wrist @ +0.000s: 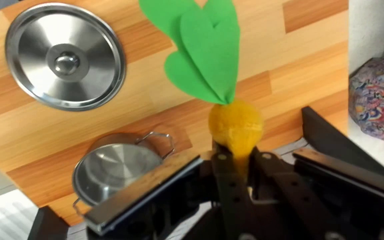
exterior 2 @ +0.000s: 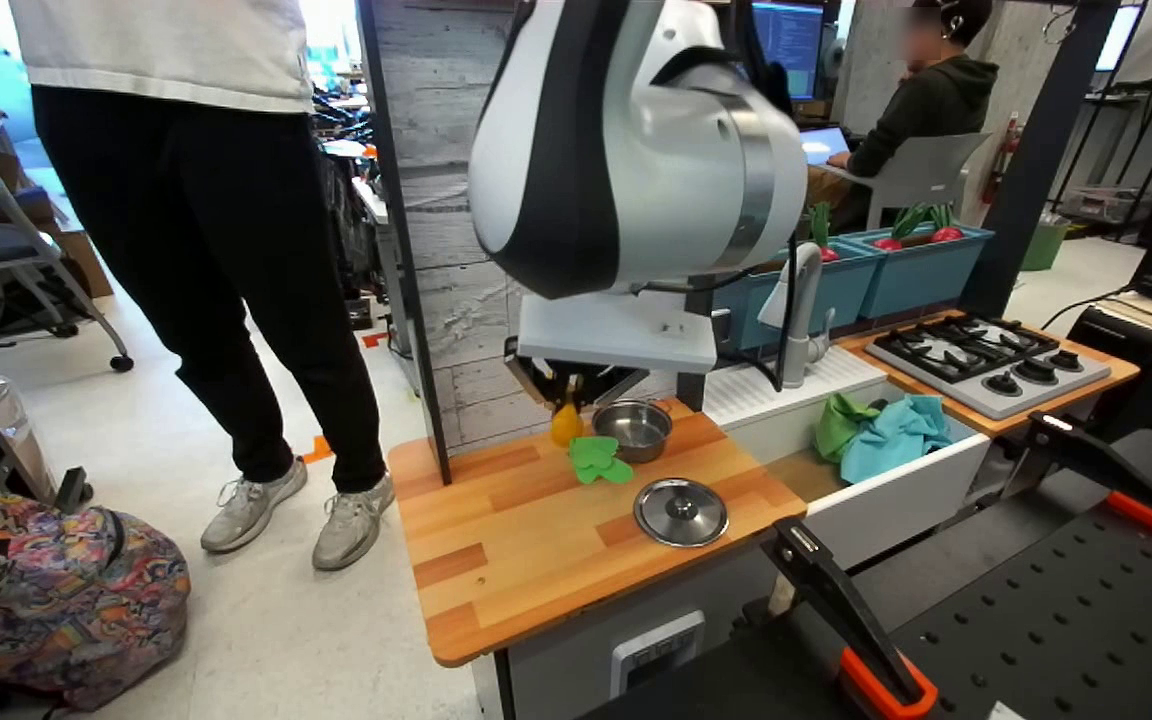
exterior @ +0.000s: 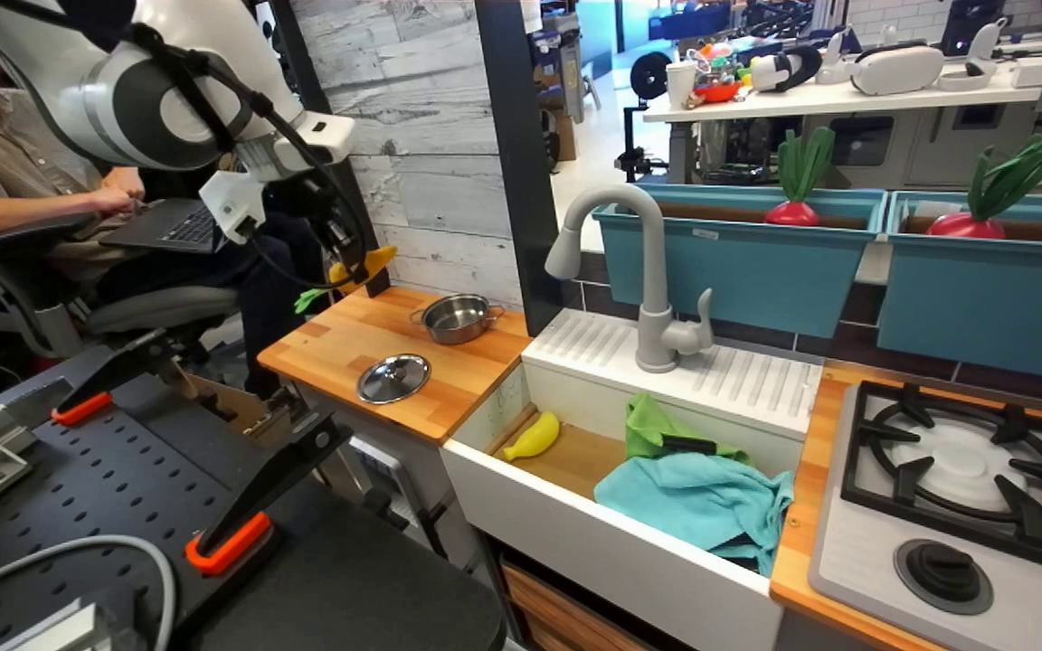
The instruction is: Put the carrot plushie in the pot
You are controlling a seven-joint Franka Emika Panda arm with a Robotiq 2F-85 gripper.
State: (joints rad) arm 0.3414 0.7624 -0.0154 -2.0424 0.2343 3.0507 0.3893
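- While clamped between the black fingers (wrist: 227, 173) of the gripper (wrist: 243, 156), held above the wooden counter (exterior 2: 526, 560) and apart from the pot (wrist: 117, 166): carrot plushie (wrist: 236, 123), one, yellow-orange.
- Gripper: closed on the body of the plushie, leafy end protruding beyond the grip.
- Leaves (exterior 2: 601, 460): green, flat, overlapping one another; in an exterior view, crossing the line of sight to the pot's rim.
- Pot: silver, round, shallow, two wire handles; upright on the counter, near the grey plank wall (exterior: 431, 154).
- Lid (wrist: 66, 61): silver, flat on the counter, knob up; near the pot, apart from it.
- Sink (exterior: 611, 570): white, beside the counter; inside, a yellow banana-shaped thing (exterior: 533, 437) toward the counter end, green cloth (exterior: 652, 425) and turquoise cloth (exterior: 697, 497), touching.
- Faucet (exterior: 655, 271): grey, upright behind the sink.
- Stove (exterior 2: 991, 368): black grates and knobs; past the sink.
- Planters (exterior: 738, 267): two, teal, with red radish-shaped pieces (exterior: 792, 213), green-topped.
- Clamps (exterior: 272, 484): black, orange-padded, on a black perforated board (exterior: 96, 461).
- Standing person (exterior 2: 206, 250): dark trousers, pale top.
- Backpack (exterior 2: 56, 600): multicoloured, on the floor.
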